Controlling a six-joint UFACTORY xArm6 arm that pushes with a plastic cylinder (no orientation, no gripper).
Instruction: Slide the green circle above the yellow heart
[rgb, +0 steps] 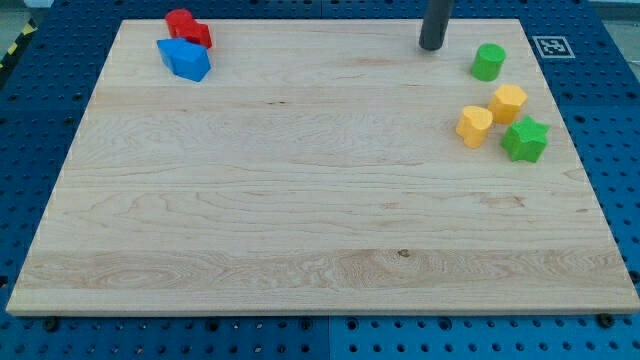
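The green circle (488, 61) stands near the view's top right of the wooden board (300, 200). The yellow heart (474, 126) lies below it and slightly to the left. A yellow hexagon (507, 103) sits just right of the heart and above it, between the heart and the circle. A green star (525, 139) lies right of the heart. My tip (431, 46) rests on the board at the view's top, left of the green circle with a gap between them.
Two red blocks (188, 27) and two blue blocks (184, 58) cluster at the view's top left. A white marker tag (551, 46) sits off the board's top right corner on the blue perforated table.
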